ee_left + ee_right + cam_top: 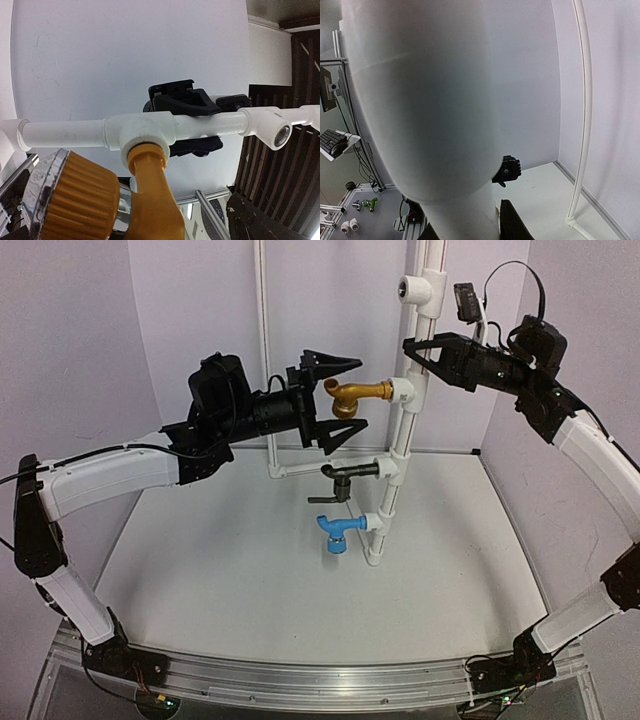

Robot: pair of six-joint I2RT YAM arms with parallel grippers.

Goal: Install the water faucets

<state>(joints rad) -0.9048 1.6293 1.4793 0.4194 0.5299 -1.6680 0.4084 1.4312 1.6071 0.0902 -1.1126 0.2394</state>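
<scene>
Three water faucets sit in the tees of an upright white pipe stand (405,430): a brass-gold one (360,393) at the top, a black one (336,476) in the middle, a blue one (334,533) lowest. My left gripper (345,397) is open, one finger above and one below the gold faucet's spout end, not touching it. In the left wrist view the gold faucet (150,200) fills the foreground, its stem seated in a white tee (145,132). My right gripper (422,348) is shut on the stand's pipe above the gold faucet's tee. That pipe (420,100) fills the right wrist view, between two dark fingertips (514,225).
A thin white tube frame (264,340) stands behind the stand, joined to it by a low cross pipe (310,469). A small camera (465,300) hangs near the stand's top. An aluminium rail (300,680) runs along the near edge. Off the table lie loose fittings (367,204).
</scene>
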